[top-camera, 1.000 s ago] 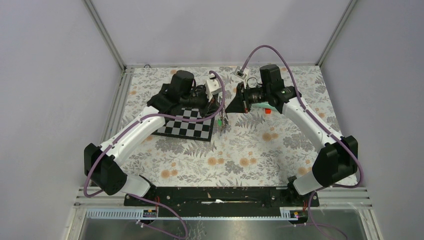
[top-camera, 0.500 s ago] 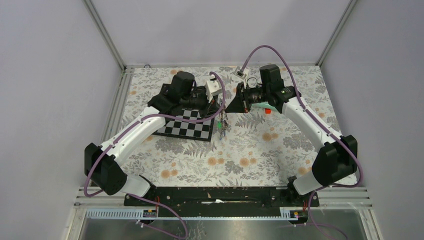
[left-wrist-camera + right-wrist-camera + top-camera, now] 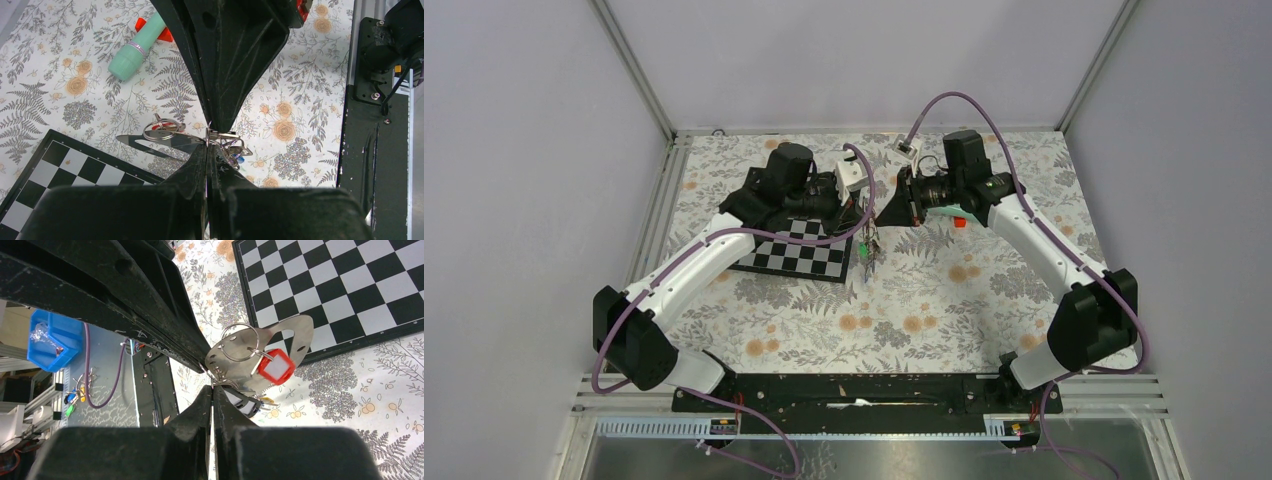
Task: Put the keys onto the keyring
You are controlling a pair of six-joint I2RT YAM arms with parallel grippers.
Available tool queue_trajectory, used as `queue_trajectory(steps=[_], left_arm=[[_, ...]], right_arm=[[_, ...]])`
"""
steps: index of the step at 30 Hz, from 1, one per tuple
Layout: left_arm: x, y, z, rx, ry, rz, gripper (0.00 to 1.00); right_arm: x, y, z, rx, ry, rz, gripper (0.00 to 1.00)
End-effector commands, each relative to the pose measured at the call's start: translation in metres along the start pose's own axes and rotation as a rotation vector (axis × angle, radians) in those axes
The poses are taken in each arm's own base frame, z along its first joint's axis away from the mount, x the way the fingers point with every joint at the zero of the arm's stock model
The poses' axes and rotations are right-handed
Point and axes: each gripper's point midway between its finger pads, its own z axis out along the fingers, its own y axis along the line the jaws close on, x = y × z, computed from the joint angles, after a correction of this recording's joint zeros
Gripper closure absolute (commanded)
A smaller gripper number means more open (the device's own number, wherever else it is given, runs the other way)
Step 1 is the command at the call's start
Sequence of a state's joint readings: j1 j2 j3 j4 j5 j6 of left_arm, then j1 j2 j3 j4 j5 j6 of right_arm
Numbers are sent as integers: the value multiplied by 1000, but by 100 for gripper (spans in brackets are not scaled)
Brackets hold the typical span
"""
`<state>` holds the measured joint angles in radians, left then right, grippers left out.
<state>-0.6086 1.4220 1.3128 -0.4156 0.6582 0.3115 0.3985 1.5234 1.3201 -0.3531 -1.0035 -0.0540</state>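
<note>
The keyring (image 3: 295,332) is a flat grey metal oval loop held in the air between both grippers; it also shows in the left wrist view as keyring (image 3: 150,142). A red-tagged key (image 3: 274,366) hangs from it on a small split ring. Black-tagged keys (image 3: 245,402) and a blue tag (image 3: 240,159) dangle in a bunch at its narrow end, seen from above as keys (image 3: 869,248). My left gripper (image 3: 207,146) is shut on the loop's narrow end. My right gripper (image 3: 213,387) is shut on thin metal at that same end, tip to tip with the left.
A teal tube with a red cap (image 3: 134,51) lies on the floral cloth behind the right arm, tube (image 3: 954,218). A chessboard (image 3: 799,255) lies under the left gripper. A blue bin (image 3: 50,337) stands off the table.
</note>
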Motion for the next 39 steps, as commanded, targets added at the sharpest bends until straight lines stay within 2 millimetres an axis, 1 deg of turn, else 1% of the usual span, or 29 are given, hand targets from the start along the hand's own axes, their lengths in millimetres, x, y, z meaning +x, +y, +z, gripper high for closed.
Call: queue_trajectory(steps=[1, 14, 26, 27, 30, 33, 34, 35, 36, 39], left_arm=[[-32, -9, -10, 21, -103, 86, 100], [-35, -11, -10, 33, -113, 93, 100], [-41, -16, -7, 88, -161, 75, 100], [-42, -17, -6, 96, -166, 71, 100], [-46, -18, -6, 122, -185, 57, 100], [-48, -19, -7, 154, -206, 34, 100], [-49, -20, -8, 165, -212, 27, 100], [-51, -22, -8, 178, -218, 18, 100], [-52, -23, -8, 190, -225, 11, 100], [-54, -28, -10, 233, -245, -11, 100]], right_arm=[[3, -11, 1, 28, -1, 17, 100], [10, -12, 2, 14, 7, 40, 100], [15, 6, 3, -99, -21, 22, 99], [15, 8, 2, -103, -22, 19, 97], [17, 14, -2, -104, -22, -7, 84], [16, 20, -11, -77, -24, -104, 71], [15, 25, -17, -64, -21, -137, 66], [12, 27, -21, -48, -24, -182, 63], [13, 30, -26, -32, -12, -200, 60], [7, 37, -40, 9, -6, -284, 55]])
